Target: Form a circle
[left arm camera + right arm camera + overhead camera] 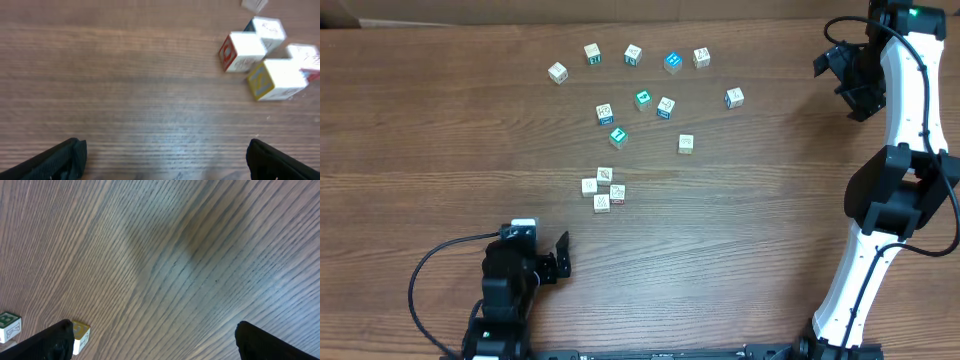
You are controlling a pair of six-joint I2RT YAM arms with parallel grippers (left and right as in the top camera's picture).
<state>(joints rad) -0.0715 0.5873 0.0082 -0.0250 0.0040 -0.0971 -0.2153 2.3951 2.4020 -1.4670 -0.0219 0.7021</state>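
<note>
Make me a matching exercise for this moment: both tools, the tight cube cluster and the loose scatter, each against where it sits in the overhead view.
Things:
1. left tool
2. right tool
3. circle
4. loose scatter of cubes

Places:
A. spread across the upper middle
B. top right corner
C. bottom left
D. around mid-height, just below the scatter

Pairs: 1-C, 2-B, 3-D, 4-A

From overhead, the prints on the circle are too small to read. In the left wrist view its rightmost cube is blurred and cut by the right edge; a loose cube is cut by the top. One finger of the right claw partly hides a yellow-printed cube.
</note>
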